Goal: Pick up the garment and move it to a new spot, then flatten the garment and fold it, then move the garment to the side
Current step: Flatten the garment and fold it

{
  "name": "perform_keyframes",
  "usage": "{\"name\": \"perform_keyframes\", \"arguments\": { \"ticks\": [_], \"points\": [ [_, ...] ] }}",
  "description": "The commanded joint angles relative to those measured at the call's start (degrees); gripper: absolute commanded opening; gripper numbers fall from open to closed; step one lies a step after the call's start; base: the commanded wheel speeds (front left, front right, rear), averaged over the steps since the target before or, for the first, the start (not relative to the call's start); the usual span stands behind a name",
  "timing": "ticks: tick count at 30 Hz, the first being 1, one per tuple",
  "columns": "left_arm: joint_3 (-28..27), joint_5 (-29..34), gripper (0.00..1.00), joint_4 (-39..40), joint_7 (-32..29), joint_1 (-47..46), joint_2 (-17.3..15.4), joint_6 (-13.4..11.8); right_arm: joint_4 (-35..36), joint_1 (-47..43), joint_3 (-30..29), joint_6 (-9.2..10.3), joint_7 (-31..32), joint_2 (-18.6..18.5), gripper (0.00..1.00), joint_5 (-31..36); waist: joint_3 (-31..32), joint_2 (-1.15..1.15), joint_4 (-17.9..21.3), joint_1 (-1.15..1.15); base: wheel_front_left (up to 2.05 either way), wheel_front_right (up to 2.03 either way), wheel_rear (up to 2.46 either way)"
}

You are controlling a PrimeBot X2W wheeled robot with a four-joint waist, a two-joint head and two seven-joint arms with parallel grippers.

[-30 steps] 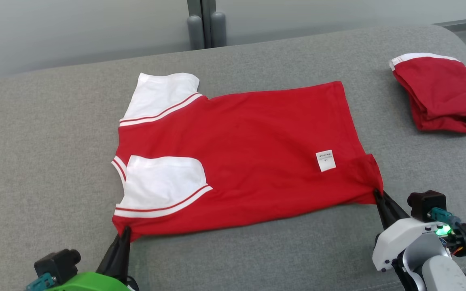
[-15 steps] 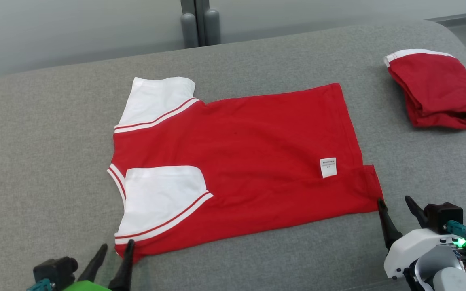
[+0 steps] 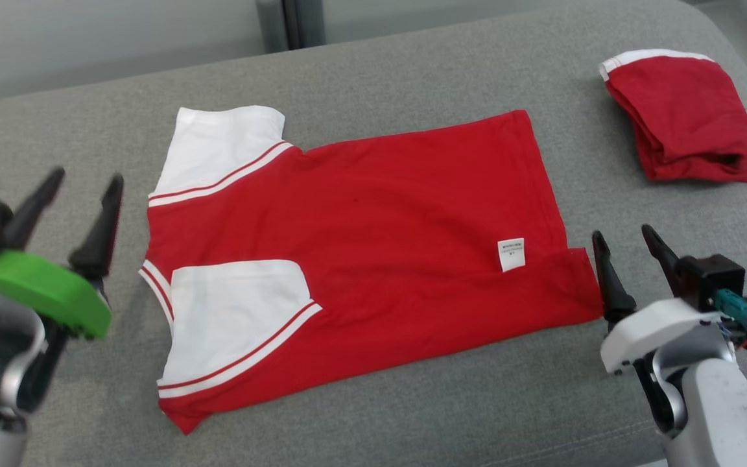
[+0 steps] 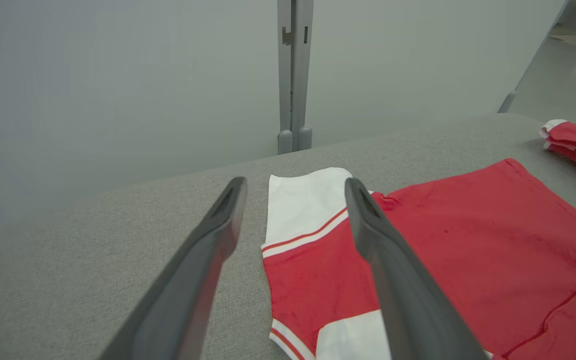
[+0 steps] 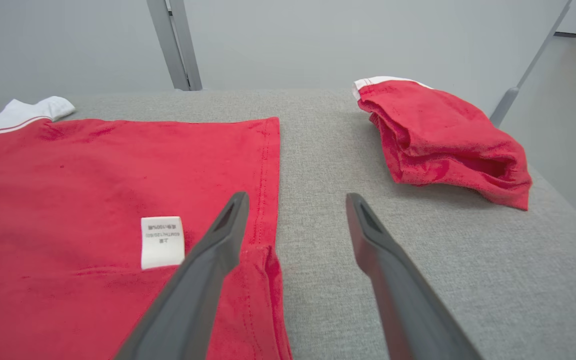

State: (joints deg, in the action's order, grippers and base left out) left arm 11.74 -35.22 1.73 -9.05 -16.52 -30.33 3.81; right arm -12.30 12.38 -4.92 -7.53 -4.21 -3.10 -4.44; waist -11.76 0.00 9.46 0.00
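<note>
1. Garment [image 3: 373,227]: a red shirt with white sleeves, lying spread in the middle of the grey cushion [image 3: 412,402]. Its neck end points to the cushion's left edge and its hem to the right edge.
2. The near long side looks folded over onto the body. The near sleeve [image 3: 237,311] lies on the red cloth and a white label [image 3: 511,253] faces up close to the hem. The far sleeve [image 3: 218,143] lies flat and unfolded toward the far edge.
3. The left gripper [image 3: 86,176] hangs above the cushion just left of the shirt's shoulder end, jaws wide and holding nothing.
4. The right gripper [image 3: 622,232] stands just beside the near hem corner, jaws wide and empty. Whether one finger touches the cloth I cannot tell.
5. A second red garment [image 3: 685,123], already folded, sits near the far right corner, well apart from the shirt.
6. Step in hand, as I judge it: folding, with one lengthwise fold laid and both grippers free.
7. The next move probably calls for pinching the far sleeve and the far hem corner together. Both would then come toward the near edge evenly, so the cloth does not skew.
</note>
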Motion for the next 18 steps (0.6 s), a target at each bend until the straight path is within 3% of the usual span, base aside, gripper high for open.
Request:
{"name": "perform_keyframes", "arguments": {
  "ticks": [1, 10, 18],
  "points": [
    [0.2, 0.7, 1.0, -0.3, -1.7, -4.5, -1.6, 0.7, 0.2, 1.8, 1.1, 0.09, 0.0, -0.1, 1.0, 0.4, -3.4, 0.0, 2.6, 0.0, 0.0, 0.0, 0.0],
    [3.8, -0.4, 1.0, -10.2, -14.5, -28.2, -5.1, 2.8, -2.3, 10.9, 8.5, 0.09, -2.6, -0.1, 1.0, -1.3, -13.4, 0.0, 8.5, 0.0, 0.0, 0.0, 0.0],
    [7.7, -1.5, 1.0, -18.0, -20.2, -37.3, -8.9, 3.6, -5.8, 16.7, 12.3, 0.09, -6.0, 0.2, 1.0, -2.7, -21.0, 0.0, 12.8, 0.0, 0.0, 0.0, 0.0]
  ]
}}
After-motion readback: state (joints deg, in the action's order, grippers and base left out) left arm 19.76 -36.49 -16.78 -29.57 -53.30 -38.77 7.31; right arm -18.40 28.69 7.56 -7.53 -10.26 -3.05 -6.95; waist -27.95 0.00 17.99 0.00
